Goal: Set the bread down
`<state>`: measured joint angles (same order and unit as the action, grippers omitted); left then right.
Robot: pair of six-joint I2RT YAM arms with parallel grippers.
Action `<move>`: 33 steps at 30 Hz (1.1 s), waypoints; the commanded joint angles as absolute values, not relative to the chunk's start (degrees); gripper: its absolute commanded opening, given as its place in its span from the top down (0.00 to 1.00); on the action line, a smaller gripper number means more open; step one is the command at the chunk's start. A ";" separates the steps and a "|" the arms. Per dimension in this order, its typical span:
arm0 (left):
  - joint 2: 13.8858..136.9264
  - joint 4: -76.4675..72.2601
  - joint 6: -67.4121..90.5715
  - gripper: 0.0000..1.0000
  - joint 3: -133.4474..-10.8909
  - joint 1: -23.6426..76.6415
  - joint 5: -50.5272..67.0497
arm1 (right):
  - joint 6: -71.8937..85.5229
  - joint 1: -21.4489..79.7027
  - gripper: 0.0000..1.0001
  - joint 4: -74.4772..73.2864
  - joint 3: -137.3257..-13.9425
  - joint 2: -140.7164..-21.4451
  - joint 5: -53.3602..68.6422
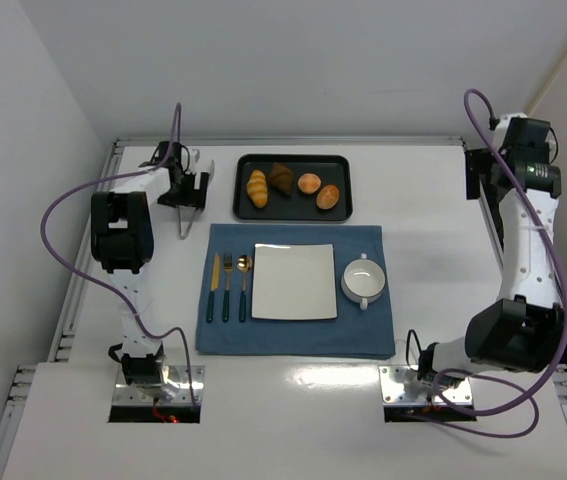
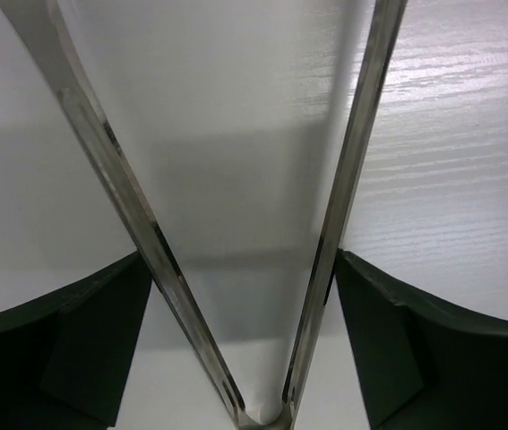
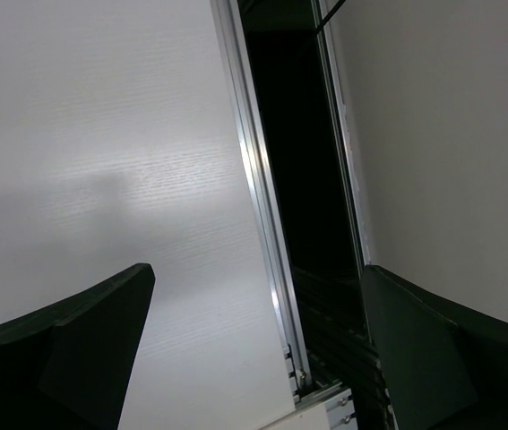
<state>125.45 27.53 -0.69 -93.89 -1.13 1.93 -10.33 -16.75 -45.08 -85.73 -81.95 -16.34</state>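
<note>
White table (image 1: 293,400) carries a blue placemat (image 1: 293,335) at its centre, with a black tray (image 1: 293,210) at the mat's 12 o'clock, a square white plate (image 1: 294,281) mid-mat and a white two-handled bowl (image 1: 363,280) at the plate's 3 o'clock. At the tray's 9 o'clock the left gripper (image 1: 189,200) has its jaws wide, both fingers against the spread arms of metal tongs (image 1: 185,225), while the right gripper (image 3: 258,278), by the table's 2 o'clock edge, gapes on nothing. The golden, ridged bread (image 1: 257,188) lies at the tray's 9 o'clock end, just beside a dark brown pastry (image 1: 282,178).
</note>
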 commanded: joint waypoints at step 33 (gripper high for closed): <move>88.60 32.00 -7.47 0.71 -82.81 0.35 15.82 | -9.84 -17.49 0.00 -43.15 -84.73 -75.85 -11.95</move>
<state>91.44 32.08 -7.35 -85.93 0.03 13.87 -10.31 -17.17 -45.06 -85.62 -78.15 -12.91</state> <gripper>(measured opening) 0.268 1.001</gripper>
